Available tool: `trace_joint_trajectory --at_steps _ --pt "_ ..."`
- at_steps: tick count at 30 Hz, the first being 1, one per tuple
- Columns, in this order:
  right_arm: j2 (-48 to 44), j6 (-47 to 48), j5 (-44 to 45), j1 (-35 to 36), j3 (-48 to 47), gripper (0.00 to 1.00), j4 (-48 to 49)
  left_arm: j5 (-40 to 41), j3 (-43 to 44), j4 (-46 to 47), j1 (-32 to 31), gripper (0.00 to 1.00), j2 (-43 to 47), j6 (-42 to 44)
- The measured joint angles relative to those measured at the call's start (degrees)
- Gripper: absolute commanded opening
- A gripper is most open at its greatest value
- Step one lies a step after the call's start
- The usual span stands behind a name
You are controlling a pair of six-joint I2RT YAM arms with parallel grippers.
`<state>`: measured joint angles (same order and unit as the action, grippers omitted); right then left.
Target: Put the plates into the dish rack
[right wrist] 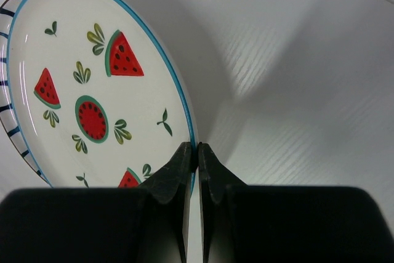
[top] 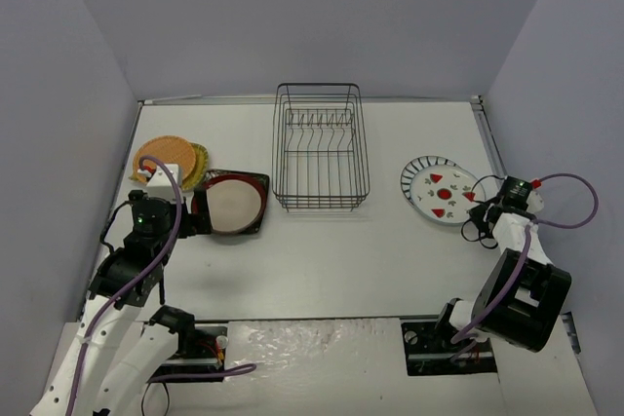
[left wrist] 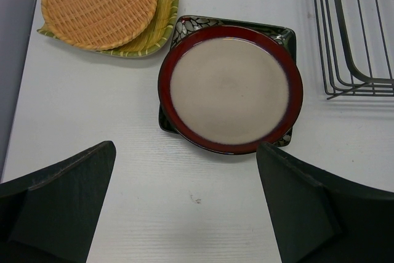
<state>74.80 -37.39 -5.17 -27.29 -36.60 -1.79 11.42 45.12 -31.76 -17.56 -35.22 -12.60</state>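
At lower right the right gripper pinches the blue rim of the watermelon plate, with the striped plate under it. At left the left gripper gapes wide over the red-rimmed plate. The black wire rack stands at upper centre.

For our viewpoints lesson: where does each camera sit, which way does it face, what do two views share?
Top external: high behind the robot, looking down on the white table and black wire dish rack; left arm and right arm show.
Left wrist: looking down on the red-rimmed cream plate; the open left gripper shows.
Right wrist: low, facing the white watermelon-print plate; the right gripper shut on its rim.
Shared: top and left wrist show the rack.
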Motion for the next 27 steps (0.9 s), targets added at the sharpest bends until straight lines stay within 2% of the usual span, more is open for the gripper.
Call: trace_joint_trajectory --at_steps 3,8,13,17,21,27 --pt "-0.7 -0.1 0.2 -0.2 0.4 0.04 -0.4 0.0 0.0 0.1 0.0 0.97 0.0 0.1" --pt "-1.2 -0.3 0.4 -0.5 0.8 0.2 -0.7 0.0 0.0 0.3 0.0 0.97 0.0 0.2" --pt "-1.3 -0.1 0.9 -0.8 1.3 0.28 -0.8 0.0 0.0 0.4 -0.1 0.97 0.0 0.2" --pt "-1.4 0.2 1.1 -0.9 1.5 0.49 -0.8 0.0 0.0 0.4 -0.3 0.97 0.0 0.3" --pt "-2.2 0.4 0.9 -0.9 2.2 0.61 -0.7 0.0 0.0 0.4 -0.4 0.97 0.0 0.3" --pt "-2.7 1.2 -1.9 -0.9 3.2 0.64 2.5 0.0 0.0 0.4 -0.4 0.97 0.0 0.4"
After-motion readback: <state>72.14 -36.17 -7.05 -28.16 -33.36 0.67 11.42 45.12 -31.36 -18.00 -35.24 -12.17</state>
